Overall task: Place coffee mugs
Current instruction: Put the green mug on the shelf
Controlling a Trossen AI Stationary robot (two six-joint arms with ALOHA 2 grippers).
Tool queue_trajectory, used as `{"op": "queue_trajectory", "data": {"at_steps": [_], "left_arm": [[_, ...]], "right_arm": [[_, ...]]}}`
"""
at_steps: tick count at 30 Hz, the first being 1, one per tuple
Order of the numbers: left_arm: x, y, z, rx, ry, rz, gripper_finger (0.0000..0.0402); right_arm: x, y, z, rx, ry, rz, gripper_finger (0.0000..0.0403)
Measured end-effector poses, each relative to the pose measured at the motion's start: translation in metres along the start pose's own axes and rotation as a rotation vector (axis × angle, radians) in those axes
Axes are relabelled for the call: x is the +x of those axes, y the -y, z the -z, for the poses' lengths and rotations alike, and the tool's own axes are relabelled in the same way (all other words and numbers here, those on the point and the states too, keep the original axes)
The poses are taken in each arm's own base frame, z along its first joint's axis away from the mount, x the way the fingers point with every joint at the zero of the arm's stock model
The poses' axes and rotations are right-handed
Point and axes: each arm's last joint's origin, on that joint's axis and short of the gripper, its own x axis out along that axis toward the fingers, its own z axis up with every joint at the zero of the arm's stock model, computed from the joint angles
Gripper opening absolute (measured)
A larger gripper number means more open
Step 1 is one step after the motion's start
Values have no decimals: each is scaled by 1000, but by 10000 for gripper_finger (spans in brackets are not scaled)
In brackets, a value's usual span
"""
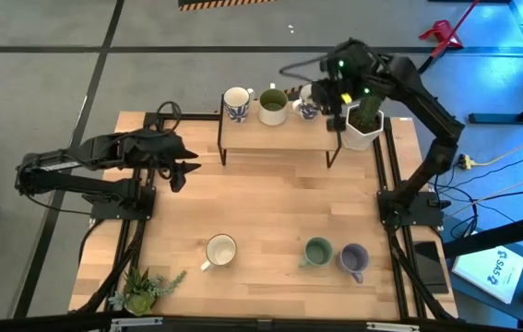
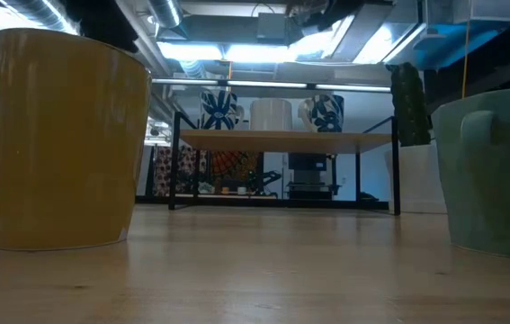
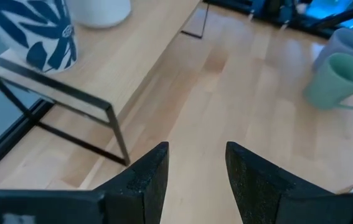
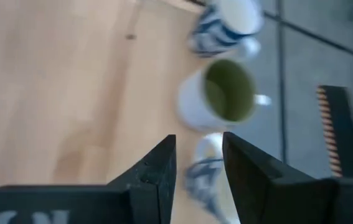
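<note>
— Pale yellow mug [image 2: 57, 135] is right up in the low camera's face, so what's the plan for it?

— It's one of three waiting on the near part of the table [image 1: 270, 203]. The teal mug [image 1: 317, 251] sits to its right, and the lavender mug [image 1: 353, 259] is just beside that one. The other three are up on the shelf [image 1: 279, 132] at the far edge. From the left they go far-left patterned mug [image 1: 237, 103], olive mug [image 1: 273, 106], right-hand patterned mug [image 1: 307, 111].

— And your hands?

— My right gripper [image 4: 198, 140] hangs over the right-hand patterned mug, next to the cactus pot [image 1: 364, 124]. I'm not holding that mug; it's sitting on the shelf below. My left gripper [image 3: 196, 149] is parked over the left side of the table, jaws apart with nothing between them.

— Any handling tips?

— They're small glazed ceramic, so my guess is stiff, light enough, a bit slick and chippy if knocked. I'd pinch the wall at the rim, one finger inside and one outside, on the side away from the handle. The handles look too small to trust. Shelf room is tight near the pot, so I'd set each one down gently and flat.
</note>
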Motion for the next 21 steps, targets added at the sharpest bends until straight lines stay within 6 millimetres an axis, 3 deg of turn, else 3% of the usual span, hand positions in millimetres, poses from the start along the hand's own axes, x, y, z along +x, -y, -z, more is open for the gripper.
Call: {"op": "queue_trajectory", "data": {"at_steps": [6, 11, 16, 21], "left_arm": [[-9, -1, 1, -6, 39, 13, 153], [-17, -3, 2, -10, 68, 16, 153], [-22, -4, 3, -4, 84, 19, 153], [-23, -4, 3, -3, 87, 28, 153]], "right_arm": [[-5, -51, -20, -13, -60, -158, 115], [-7, -93, -37, 23, -128, -190, 115], [0, -144, -52, 37, -192, -192, 115], [20, -192, -49, 82, -324, -131, 117]]}}
